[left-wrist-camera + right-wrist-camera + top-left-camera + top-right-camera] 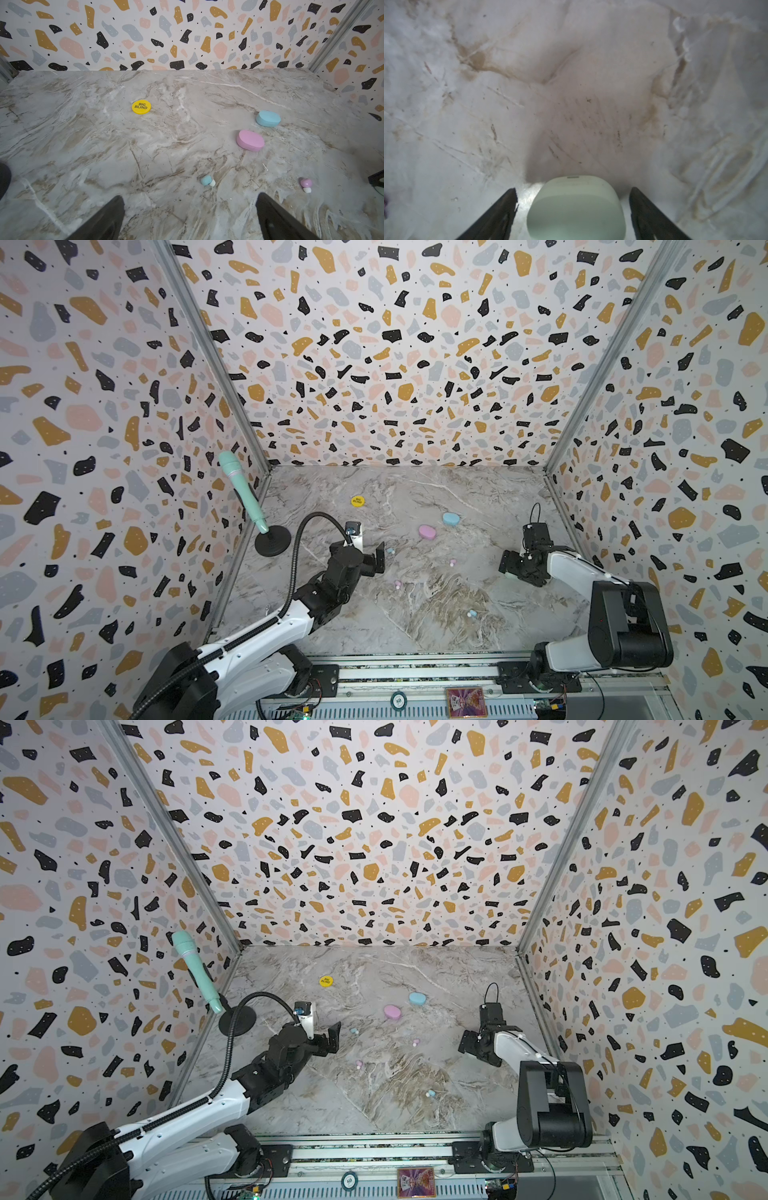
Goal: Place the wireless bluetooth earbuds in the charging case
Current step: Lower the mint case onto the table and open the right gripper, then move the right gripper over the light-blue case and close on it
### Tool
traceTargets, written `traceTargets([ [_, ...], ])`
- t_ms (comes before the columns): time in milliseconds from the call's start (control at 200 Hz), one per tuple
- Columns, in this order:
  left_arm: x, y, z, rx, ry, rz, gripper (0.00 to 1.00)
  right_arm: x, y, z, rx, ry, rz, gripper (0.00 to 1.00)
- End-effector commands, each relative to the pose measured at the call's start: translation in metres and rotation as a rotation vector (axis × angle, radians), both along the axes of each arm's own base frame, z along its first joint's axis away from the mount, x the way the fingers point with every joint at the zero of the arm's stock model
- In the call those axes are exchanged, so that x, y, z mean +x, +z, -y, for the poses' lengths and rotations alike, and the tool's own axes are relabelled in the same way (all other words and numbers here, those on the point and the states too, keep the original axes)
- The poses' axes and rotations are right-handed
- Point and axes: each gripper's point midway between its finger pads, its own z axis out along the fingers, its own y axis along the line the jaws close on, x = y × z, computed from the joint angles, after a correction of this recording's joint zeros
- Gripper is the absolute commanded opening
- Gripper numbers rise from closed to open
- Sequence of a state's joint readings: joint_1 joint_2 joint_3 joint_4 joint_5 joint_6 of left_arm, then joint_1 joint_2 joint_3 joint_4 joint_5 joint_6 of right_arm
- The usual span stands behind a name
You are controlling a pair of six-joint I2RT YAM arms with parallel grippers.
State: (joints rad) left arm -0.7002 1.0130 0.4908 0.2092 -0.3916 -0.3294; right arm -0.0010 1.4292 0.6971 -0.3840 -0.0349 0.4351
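While the left gripper (190,197) hangs spread wide and empty, a blue earbud (207,180) lies just ahead of its fingers | pink earbud (305,184) between the two grippers | pink case (250,140) and blue case (268,118) farther ahead | right gripper (573,190) parted, green case (576,207) between its fingers, a gap on each side.

You're looking at a marble-look tabletop (83,135) with a soft sheen. The pink case (250,140) and blue case (268,118) look like smooth, matt plastic, the yellow disc (141,107) glossier, the pale green case (576,207) satin-smooth.
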Motion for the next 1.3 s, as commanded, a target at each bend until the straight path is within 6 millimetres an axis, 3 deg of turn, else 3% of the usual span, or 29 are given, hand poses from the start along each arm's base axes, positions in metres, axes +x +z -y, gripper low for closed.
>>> traceTargets([
  [0, 0.002, 0.019, 0.001, -0.047, 0.002, 0.037, 1.00, -0.008, 0.013, -0.001, 0.008, 0.005, -0.027, 0.90],
  [280, 0.004, 0.008, 0.009, 0.005, -0.035, -0.018, 1.00, 0.006, 0.068, -0.015, 0.026, 0.053, 0.062, 0.96],
  [451, 0.005, 0.007, 0.016, 0.003, -0.064, -0.026, 1.00, 0.031, 0.092, -0.052, 0.049, 0.171, 0.089, 1.00],
  [601, 0.005, 0.001, 0.027, -0.005, -0.111, -0.043, 1.00, 0.071, 0.102, -0.085, 0.075, 0.238, 0.135, 0.99],
  [741, 0.008, -0.003, 0.030, -0.003, -0.111, -0.051, 1.00, 0.111, 0.104, -0.118, 0.065, 0.289, 0.152, 1.00],
  [931, 0.010, -0.010, 0.033, 0.001, -0.112, -0.073, 1.00, 0.159, 0.092, -0.151, 0.048, 0.304, 0.136, 1.00],
  [1121, 0.011, -0.020, 0.032, 0.008, -0.109, -0.094, 1.00, 0.195, 0.073, -0.169, 0.011, 0.298, 0.100, 0.97],
  [1297, 0.013, -0.021, 0.031, 0.002, -0.109, -0.100, 1.00, 0.211, 0.058, -0.173, -0.025, 0.285, 0.071, 0.94],
])
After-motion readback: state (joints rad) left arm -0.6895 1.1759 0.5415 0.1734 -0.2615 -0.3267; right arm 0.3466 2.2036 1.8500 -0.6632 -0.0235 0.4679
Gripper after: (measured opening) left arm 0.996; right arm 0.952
